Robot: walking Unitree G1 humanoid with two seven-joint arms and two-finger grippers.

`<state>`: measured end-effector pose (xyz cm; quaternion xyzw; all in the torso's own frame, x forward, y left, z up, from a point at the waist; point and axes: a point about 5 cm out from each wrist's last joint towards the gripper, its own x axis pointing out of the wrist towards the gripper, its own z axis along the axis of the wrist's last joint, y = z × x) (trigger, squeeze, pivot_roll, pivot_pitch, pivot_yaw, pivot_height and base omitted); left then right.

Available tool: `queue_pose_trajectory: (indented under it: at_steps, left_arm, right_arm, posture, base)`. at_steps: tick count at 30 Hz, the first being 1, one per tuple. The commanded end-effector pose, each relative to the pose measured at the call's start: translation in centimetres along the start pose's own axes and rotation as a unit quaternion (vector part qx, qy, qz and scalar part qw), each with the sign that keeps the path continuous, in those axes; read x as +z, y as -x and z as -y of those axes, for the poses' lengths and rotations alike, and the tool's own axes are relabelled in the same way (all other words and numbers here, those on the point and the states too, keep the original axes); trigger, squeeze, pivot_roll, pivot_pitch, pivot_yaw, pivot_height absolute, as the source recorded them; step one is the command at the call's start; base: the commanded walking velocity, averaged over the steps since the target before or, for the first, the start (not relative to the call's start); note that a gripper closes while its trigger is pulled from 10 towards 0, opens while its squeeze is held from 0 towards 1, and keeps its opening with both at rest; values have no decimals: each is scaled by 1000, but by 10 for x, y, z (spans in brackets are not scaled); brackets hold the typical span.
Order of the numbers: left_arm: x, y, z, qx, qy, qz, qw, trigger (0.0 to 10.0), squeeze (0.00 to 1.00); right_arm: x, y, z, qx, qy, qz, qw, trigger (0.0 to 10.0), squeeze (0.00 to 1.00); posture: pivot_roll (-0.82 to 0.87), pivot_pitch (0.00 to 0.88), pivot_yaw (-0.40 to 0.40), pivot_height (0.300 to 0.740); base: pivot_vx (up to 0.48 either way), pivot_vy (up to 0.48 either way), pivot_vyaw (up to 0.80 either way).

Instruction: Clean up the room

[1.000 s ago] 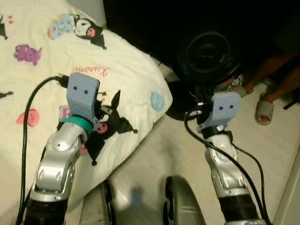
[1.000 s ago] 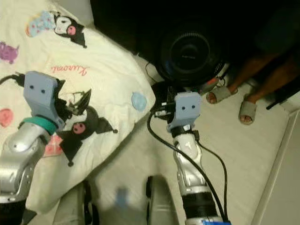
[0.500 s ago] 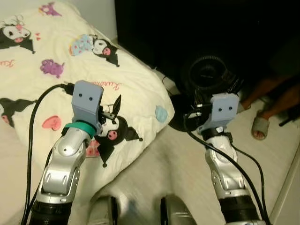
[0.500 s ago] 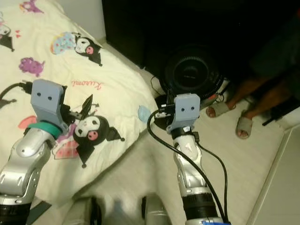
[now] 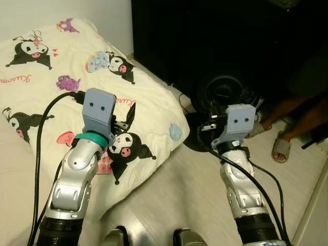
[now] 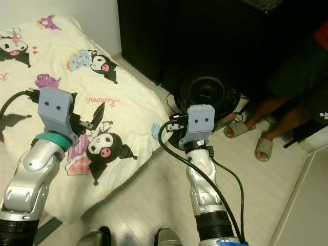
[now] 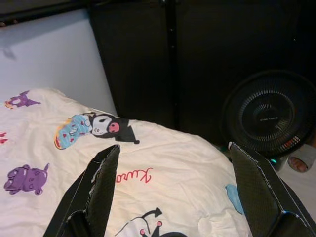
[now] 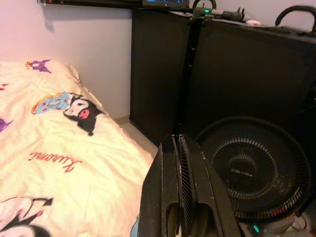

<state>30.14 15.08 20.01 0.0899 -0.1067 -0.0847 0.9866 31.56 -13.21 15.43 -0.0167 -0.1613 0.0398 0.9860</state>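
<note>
Left eye view: the left tool (image 5: 128, 115) hangs over the cartoon-print quilt (image 5: 46, 66) on the bed, near its floor-side edge; the right tool (image 5: 207, 125) hangs over the floor beside the black fan (image 5: 225, 92).

Right eye view: a person's sandalled feet (image 6: 264, 146) stand beyond the fan.

Left wrist view: fingers (image 7: 101, 190) spread wide, holding nothing; the quilt lies directly below, so the left arm is nearer.

Right wrist view: fingers (image 8: 170, 197) pressed together, empty.

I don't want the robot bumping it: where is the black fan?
The black fan stands on the floor just ahead of the right gripper, between the bed's cartoon-print blanket and a person's sandalled feet.
</note>
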Motion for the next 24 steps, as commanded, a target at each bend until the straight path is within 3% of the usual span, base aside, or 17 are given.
queue_pose_trajectory:
  at_steps: [1, 10, 24]
  left_arm:
    - [-6, 2, 6, -5, 3, -8, 1000, 10000, 0]
    - [-14, 2, 9, -6, 8, -12, 1000, 10000, 0]
    - [-15, 1, 10, -6, 7, -9, 1000, 10000, 0]
  right_arm:
    - [-15, 10, 0, -2, -5, -30, 1000, 10000, 0]
    - [-33, 23, -6, 2, 4, -56, 998, 10000, 0]
    - [-29, 17, -3, -3, 9, -45, 999, 10000, 0]
  posture:
    - [-9, 44, -24, 740]
    - [-21, 16, -5, 740]
    - [-20, 24, -8, 740]
  base:
    - [0, 0, 0]
    - [0, 0, 0]
    - [-19, 0, 0]
